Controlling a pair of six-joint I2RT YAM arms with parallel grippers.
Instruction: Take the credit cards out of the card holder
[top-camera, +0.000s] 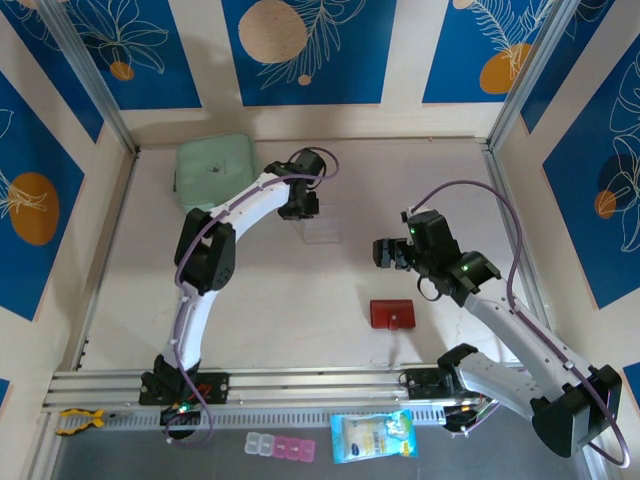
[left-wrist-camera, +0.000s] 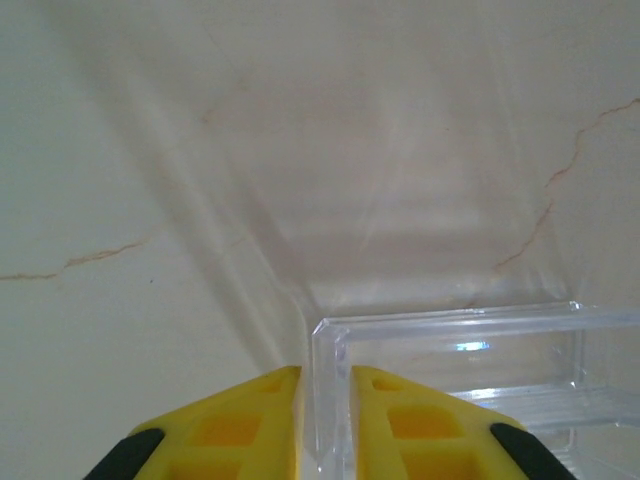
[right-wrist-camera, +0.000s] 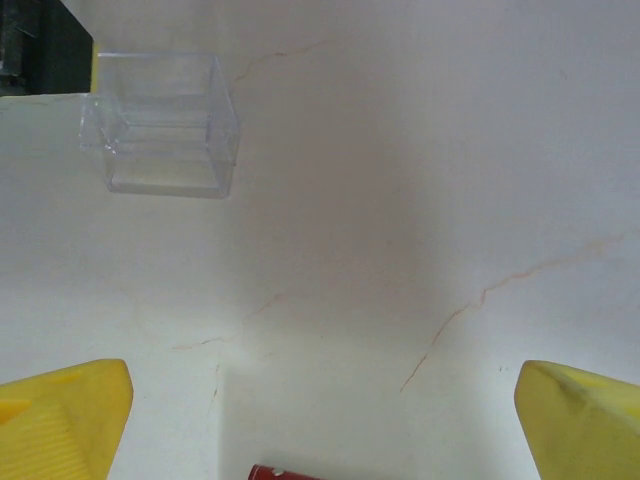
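The card holder (top-camera: 392, 314) lies flat and closed on the table (top-camera: 280, 290), right of the middle and not far from the near edge. Its long axis runs left to right, parallel to that edge. The snap tab faces the near edge. Bare table surrounds the holder on all sides, with the widest open stretch to its left. The right pincer (top-camera: 388, 256) hangs just past the holder's far side and apart from it. The left pincer (top-camera: 300, 210) is toward the far edge, at a clear plastic box (top-camera: 322, 230). A pale green container (top-camera: 213, 170) sits in the far left corner, well apart from the holder.

In the left wrist view, the left pincer (left-wrist-camera: 326, 372) has its yellow fingers (left-wrist-camera: 240, 425) drawn almost together, leaving only a narrow slot. One upright wall of the clear plastic box (left-wrist-camera: 460, 380) stands in that slot. I cannot tell whether the pads press on the wall. The table ahead of the fingers is bare.

In the right wrist view, the right pincer (right-wrist-camera: 320, 420) is spread wide with nothing between its fingers. A sliver of the card holder's (right-wrist-camera: 285, 472) red edge shows at the bottom, between the fingers but left of their midpoint. The clear plastic box (right-wrist-camera: 160, 125) stands well beyond it, with bare table between them.
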